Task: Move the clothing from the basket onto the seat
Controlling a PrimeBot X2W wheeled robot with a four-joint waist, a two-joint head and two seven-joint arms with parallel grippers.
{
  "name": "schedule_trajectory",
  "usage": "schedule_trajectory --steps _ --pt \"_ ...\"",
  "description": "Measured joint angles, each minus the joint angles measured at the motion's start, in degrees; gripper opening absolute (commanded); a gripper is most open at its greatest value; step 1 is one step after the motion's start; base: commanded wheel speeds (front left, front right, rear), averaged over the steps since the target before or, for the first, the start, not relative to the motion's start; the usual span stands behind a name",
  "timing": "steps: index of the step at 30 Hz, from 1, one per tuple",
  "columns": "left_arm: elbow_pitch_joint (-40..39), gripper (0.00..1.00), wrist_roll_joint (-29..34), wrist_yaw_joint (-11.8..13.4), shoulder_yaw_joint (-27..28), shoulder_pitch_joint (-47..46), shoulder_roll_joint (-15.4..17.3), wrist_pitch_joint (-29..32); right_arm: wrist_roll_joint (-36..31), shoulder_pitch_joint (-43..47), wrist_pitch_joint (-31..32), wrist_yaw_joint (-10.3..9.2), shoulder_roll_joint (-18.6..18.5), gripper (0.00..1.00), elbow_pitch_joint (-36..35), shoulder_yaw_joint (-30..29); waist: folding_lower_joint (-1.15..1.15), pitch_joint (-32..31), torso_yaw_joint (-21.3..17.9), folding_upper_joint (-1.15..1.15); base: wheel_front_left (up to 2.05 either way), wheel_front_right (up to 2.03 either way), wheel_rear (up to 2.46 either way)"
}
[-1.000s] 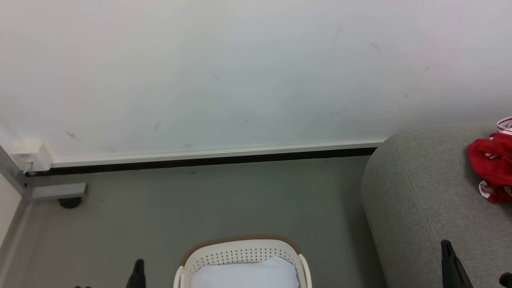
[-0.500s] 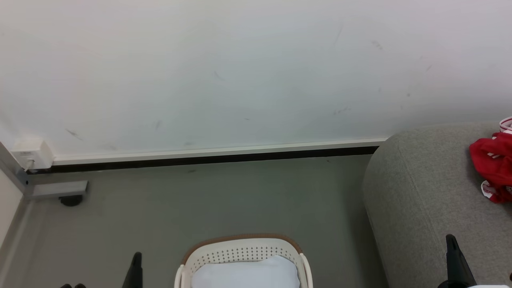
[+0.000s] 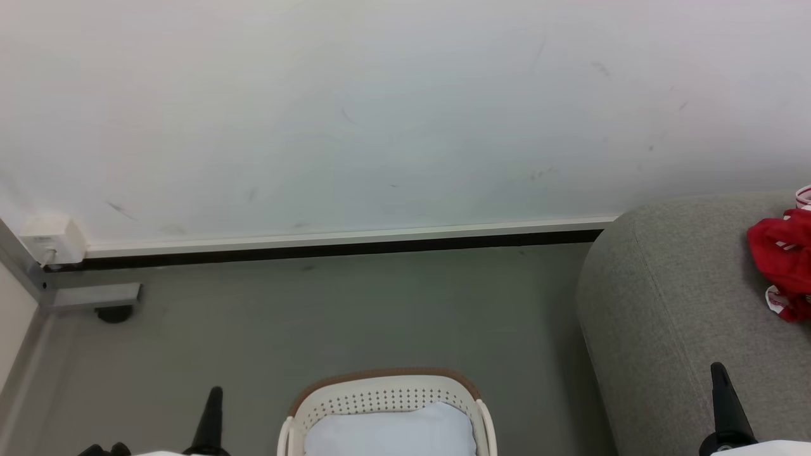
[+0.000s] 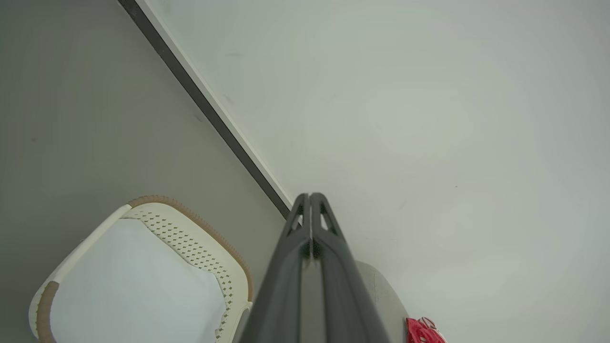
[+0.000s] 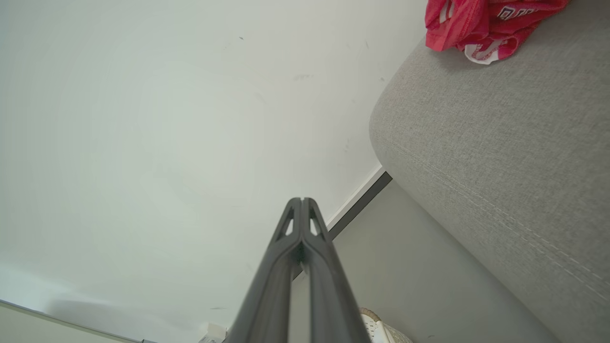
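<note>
One basket is seen on the grey floor at the bottom middle of the head view, and one pale sheet lies in it. One seat stands to the basket's right, apart from it, against the white wall. The clothing is found on the seat as one crumpled red heap, cut off by the frame edge; how many garments it holds cannot be told. Two grippers are seen: the left gripper is pointed up beside the basket's left, and the right gripper is seen against the seat. In both wrist views the fingers are pressed together tip to tip, and nothing is held between them.
</note>
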Motion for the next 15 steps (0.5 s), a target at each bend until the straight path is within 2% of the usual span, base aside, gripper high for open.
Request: schedule_trajectory --steps 15 --pt "-0.4 0.0 -8.2 -1.0 1.1 -1.2 0.0 2.2 8.9 -1.2 2.3 0.0 0.0 0.0 0.0 -0.7 0.0 0.3 0.3 0.0 0.0 0.0 0.0"
